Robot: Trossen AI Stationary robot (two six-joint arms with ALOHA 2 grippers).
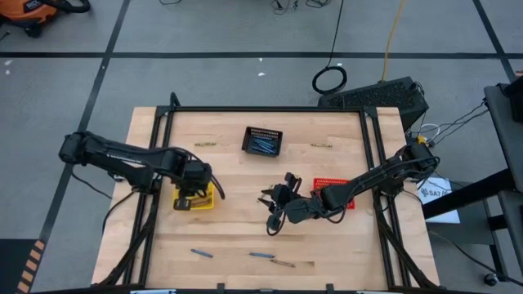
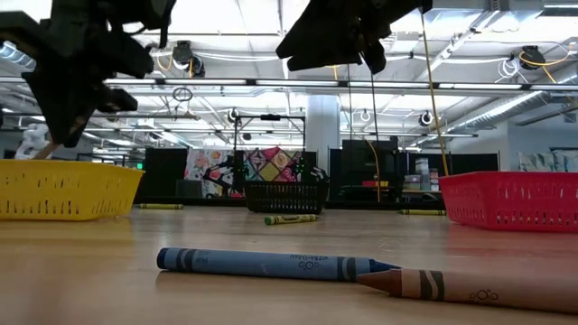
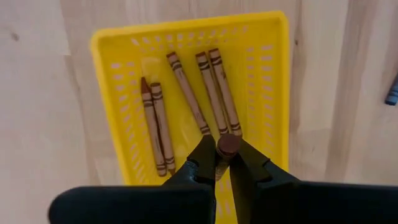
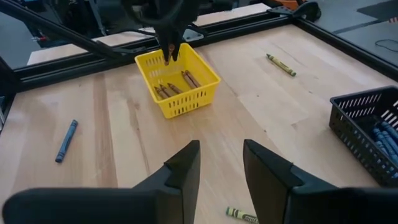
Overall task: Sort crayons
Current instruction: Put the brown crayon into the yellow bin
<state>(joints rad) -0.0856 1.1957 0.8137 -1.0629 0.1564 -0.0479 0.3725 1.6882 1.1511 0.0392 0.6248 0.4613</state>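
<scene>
Left tool [image 3: 225, 163] hung over the yellow basket [image 3: 118, 50], clenched on a brown crayon [image 3: 227, 148] held upright, tip down, above five brown crayons [image 3: 186, 96] already lying inside. Right tool [image 4: 221, 163] hovered released above the mid bench [image 1: 343, 245], beside the red basket [image 1: 343, 183]. Blue crayons filled the black basket [image 1: 262, 140]; loose ones lay near the front edge [image 1: 202, 253], and olive ones [image 1: 205, 144] at the back. Each stick looked light, stiff, waxy, brittle under a hard squeeze, and round enough to roll; pinching across the paper-wrapped middle would likely hold best.
</scene>
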